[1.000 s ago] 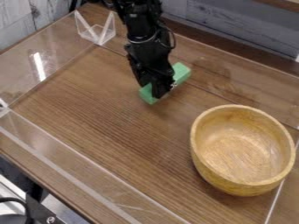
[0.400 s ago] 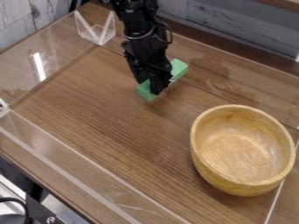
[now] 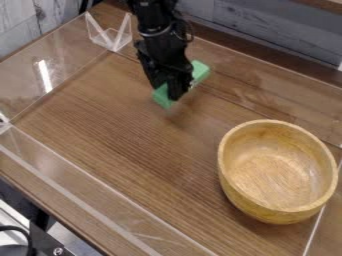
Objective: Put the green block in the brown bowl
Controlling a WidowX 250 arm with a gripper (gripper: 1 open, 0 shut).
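The green block (image 3: 197, 71) is a small bright bar near the back middle of the wooden table. My black gripper (image 3: 171, 88) points down over it, and its fingers are shut on the block's middle, so only the two green ends show. A faint shadow lies on the wood just below the block, which seems slightly raised. The brown bowl (image 3: 275, 127) is large, round and wooden. It stands at the front right with nothing in its hollow, well apart from the gripper.
A low clear plastic wall (image 3: 40, 70) runs around the table (image 3: 107, 150). A clear folded plastic stand (image 3: 110, 36) sits at the back left behind the arm. Grey planks form the back wall.
The gripper and the green block have shifted a little toward the upper left of the picture, and the block looks slightly higher off the wood. The bowl has not moved.
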